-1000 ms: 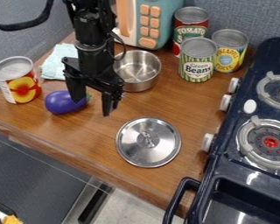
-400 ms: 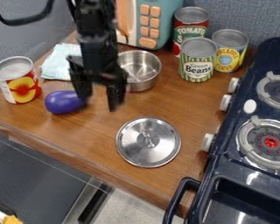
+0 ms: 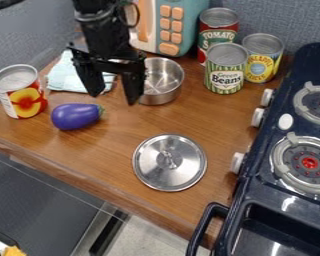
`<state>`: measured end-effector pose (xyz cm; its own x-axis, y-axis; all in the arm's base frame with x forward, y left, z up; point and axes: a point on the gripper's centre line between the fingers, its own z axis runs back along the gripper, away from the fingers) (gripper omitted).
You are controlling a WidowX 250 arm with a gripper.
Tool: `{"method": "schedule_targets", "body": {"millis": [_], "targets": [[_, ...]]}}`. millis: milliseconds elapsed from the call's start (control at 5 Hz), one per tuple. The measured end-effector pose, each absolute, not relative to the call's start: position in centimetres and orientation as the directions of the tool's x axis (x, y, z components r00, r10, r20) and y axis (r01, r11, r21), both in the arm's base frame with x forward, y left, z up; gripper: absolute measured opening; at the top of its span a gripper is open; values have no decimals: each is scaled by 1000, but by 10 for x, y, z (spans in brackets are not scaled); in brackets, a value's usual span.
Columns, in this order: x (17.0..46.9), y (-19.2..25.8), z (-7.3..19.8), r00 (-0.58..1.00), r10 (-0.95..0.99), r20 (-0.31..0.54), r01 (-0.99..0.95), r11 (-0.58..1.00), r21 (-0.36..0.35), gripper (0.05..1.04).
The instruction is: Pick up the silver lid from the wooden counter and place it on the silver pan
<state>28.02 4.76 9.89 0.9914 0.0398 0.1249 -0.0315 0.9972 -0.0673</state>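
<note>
Black gripper [image 3: 113,98]: it has moved away from its place over the stem end of the eggplant and shows now further up in the view; whether it went up, back, or both, I cannot tell.
Jaws: they are spread well apart, with nothing held between them.
Purple eggplant [image 3: 74,116]: it lies on its side on the wooden table [image 3: 102,157], below the gripper in the view, at the same place as earlier. Its green stem end, which was partly behind the gripper, is now visible and points to the right.
Metal pot [image 3: 164,96]: it stands upright and open, just right of the gripper. One finger covers a part of its left side in the view; I cannot tell if they touch.
Pale blue cloth [image 3: 61,79]: it lies behind the eggplant, partly hidden by the gripper.
Round lid [image 3: 152,172]: it lies flat in front of the pot, apart from it, with its handle upward.
Can with fruit picture [image 3: 22,102]: it is upright at the left, near the eggplant.
Other cans: a green-striped can [image 3: 225,75] stands in front, a red can [image 3: 211,37] behind it, and a yellow and blue can [image 3: 259,67] to the right, all upright.
Toy microwave [image 3: 191,30]: it is at the back, teal, with orange buttons.
Dark blue stove [image 3: 253,192]: it is at the right, with two round burners and white knobs.
</note>
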Motion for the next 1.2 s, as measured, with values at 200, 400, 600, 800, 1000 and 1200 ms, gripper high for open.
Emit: {"method": "schedule_targets", "body": {"millis": [200, 400, 600, 800, 1000, 1200], "targets": [[278, 19, 100, 991, 97, 89, -102, 993, 63, 999], [277, -5, 103, 985, 118, 122, -143, 964, 223, 999], [272, -20, 99, 992, 87, 90, -107, 961, 257, 999], [269, -31, 95, 972, 231, 34, -233, 945, 231, 1000], [270, -35, 96, 969, 248, 4, -244, 952, 187, 999], [277, -8, 66, 912, 410, 17, -410, 910, 56, 999]]}}
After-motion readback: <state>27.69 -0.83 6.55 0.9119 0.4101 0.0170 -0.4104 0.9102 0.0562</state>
